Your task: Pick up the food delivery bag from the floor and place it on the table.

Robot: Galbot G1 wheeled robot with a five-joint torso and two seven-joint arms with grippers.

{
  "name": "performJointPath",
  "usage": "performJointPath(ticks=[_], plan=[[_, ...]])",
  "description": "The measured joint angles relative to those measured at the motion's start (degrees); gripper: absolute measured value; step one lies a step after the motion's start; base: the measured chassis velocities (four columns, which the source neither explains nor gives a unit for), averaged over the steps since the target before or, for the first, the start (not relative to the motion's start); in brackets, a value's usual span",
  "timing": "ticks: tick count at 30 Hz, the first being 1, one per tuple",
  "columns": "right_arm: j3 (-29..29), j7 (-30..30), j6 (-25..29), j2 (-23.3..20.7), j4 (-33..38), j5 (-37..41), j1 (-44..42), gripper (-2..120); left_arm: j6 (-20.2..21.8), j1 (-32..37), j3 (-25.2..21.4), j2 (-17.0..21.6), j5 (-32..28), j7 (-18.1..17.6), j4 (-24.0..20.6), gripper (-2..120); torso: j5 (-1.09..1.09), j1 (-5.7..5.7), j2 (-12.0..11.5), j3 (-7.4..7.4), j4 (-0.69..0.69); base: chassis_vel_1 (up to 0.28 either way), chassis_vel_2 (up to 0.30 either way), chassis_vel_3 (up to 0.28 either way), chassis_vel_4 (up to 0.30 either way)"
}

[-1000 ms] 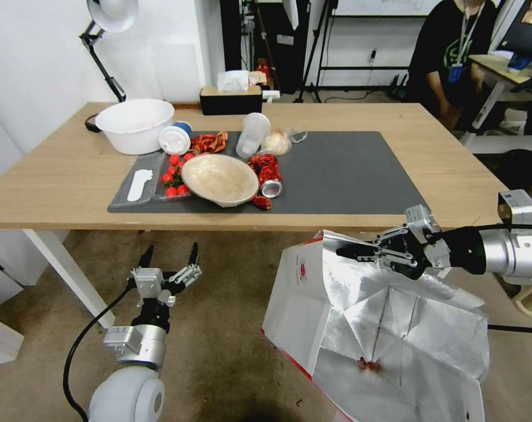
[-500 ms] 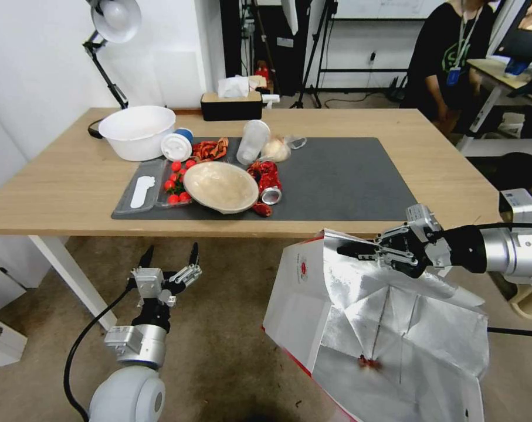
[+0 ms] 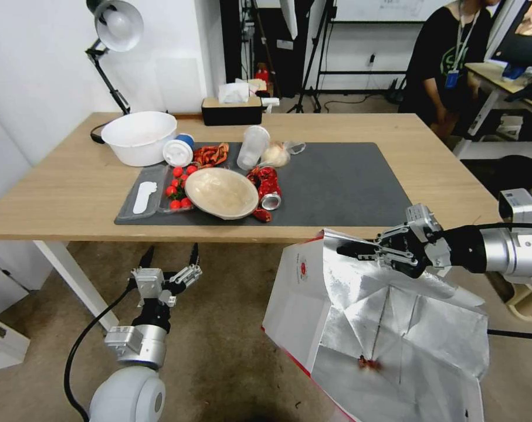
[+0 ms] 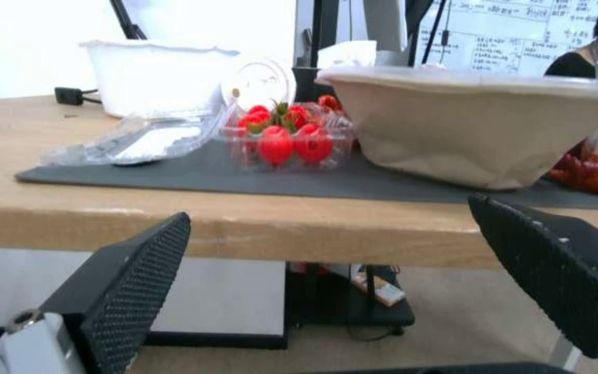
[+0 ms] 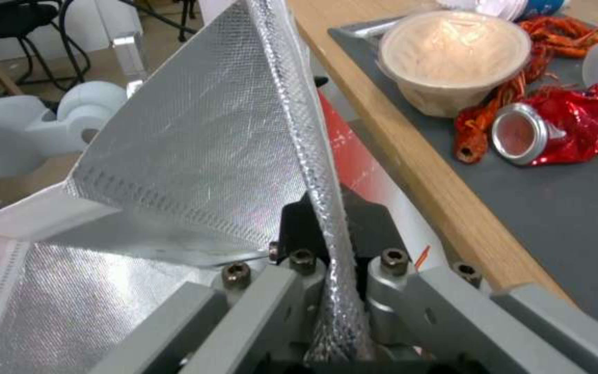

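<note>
The food delivery bag, a large white paper sack with red side gussets, a small round red logo and shiny silver foil lining, hangs open-mouthed below the near edge of the table, at five o'clock in the head view. The right gripper reaches in from three o'clock and pinches the foil-lined rim at the bag's top; in the right wrist view the foil edge runs straight between the two black fingers, which are pressed against it from either side. The large light-wood table carries a dark grey rectangular mat, where a beige paper bowl, a crushed red drink can, a clear box of cherry tomatoes and a white plastic tub lie at eleven o'clock. The left gripper hovers under the table edge at seven o'clock, fingers spread wide and holding nothing.
</note>
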Motion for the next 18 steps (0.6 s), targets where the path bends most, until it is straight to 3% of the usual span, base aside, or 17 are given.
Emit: performJointPath(ticks=[18], plan=[[0.05, 0.0, 0.02, 0.15, 0.13, -0.02, -0.05, 0, -0.11, 0.32, 0.07, -0.06, 0.06, -0.06, -0.23, 100, 0.0, 2.0, 4.62, 2.64, 0.0, 0.0, 0.0, 0.0, 0.0]])
